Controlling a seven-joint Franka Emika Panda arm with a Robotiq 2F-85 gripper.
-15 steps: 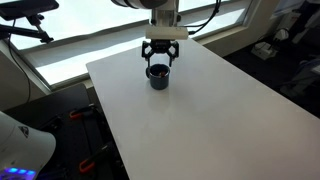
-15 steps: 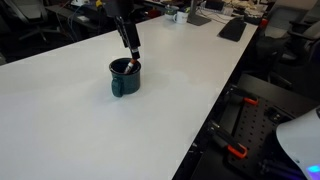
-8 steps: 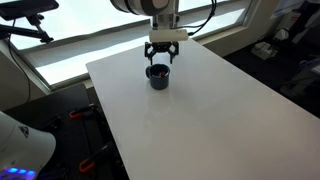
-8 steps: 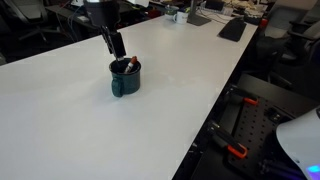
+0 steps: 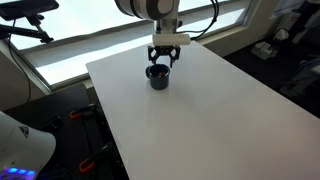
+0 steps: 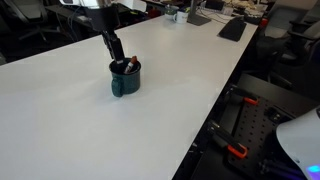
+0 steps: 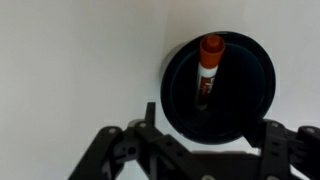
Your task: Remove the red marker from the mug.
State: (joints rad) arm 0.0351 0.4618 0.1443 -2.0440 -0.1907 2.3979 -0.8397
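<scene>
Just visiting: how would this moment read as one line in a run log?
gripper: open, above mug | red marker: in mug, leaning, ungrasped | mug: upright on white table

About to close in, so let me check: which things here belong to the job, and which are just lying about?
Job:
- thin red marker, leaning inside the mug
- dark teal cylindrical mug
- gripper, open, above the mug

Lying about:
- white tabletop, only the support
- dark flat object in the background, too small to identify
</scene>
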